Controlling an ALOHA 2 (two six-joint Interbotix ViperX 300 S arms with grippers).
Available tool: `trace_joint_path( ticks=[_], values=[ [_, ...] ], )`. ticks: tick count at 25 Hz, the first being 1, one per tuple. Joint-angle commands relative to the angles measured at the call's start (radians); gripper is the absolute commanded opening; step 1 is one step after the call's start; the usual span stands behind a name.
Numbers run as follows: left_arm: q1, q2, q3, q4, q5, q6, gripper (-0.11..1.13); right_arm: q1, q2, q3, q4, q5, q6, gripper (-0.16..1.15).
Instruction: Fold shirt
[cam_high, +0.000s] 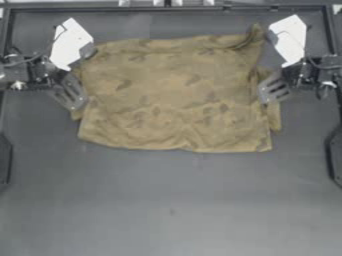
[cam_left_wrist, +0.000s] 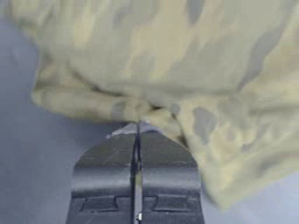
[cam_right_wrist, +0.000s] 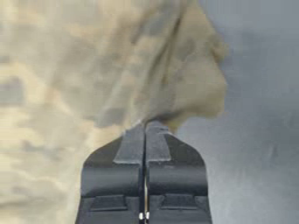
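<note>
The mustard shirt (cam_high: 174, 95) with faint darker blotches lies spread across the far half of the table, rumpled along its edges. My left gripper (cam_high: 73, 97) is at the shirt's left edge. In the left wrist view its jaws are pressed together at their tips (cam_left_wrist: 138, 127) with a fold of the shirt (cam_left_wrist: 175, 57) bunched there. At the shirt's right edge sits my right gripper (cam_high: 269, 91). Its jaws also meet at their tips (cam_right_wrist: 144, 124), pinching a gathered ridge of the shirt (cam_right_wrist: 88, 65).
The dark table (cam_high: 167, 205) stretches toward the near edge below the shirt. A raised rail (cam_high: 167, 7) runs along the far side. Both arms' white housings (cam_high: 69, 42) (cam_high: 288, 37) stand over the far corners.
</note>
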Motion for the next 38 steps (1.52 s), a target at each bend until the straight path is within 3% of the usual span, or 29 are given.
trace_joint_path(
  ticks=[1,12,26,38],
  values=[
    [-0.008,-0.034,-0.055,0.005,-0.003,0.006,0.04,0.025,-0.04,-0.051,0.002,-0.008,0.002,0.07],
    [-0.061,0.008,-0.17,0.005,-0.031,0.02,0.04,0.089,-0.032,-0.193,-0.003,-0.034,0.003,0.07],
    [-0.123,0.176,-0.327,-0.002,-0.114,0.069,0.04,0.135,0.097,-0.31,-0.003,-0.17,-0.003,0.07],
    [-0.123,0.233,-0.344,-0.003,-0.236,0.074,0.04,0.135,0.123,-0.296,-0.002,-0.272,0.002,0.07]
  ],
)
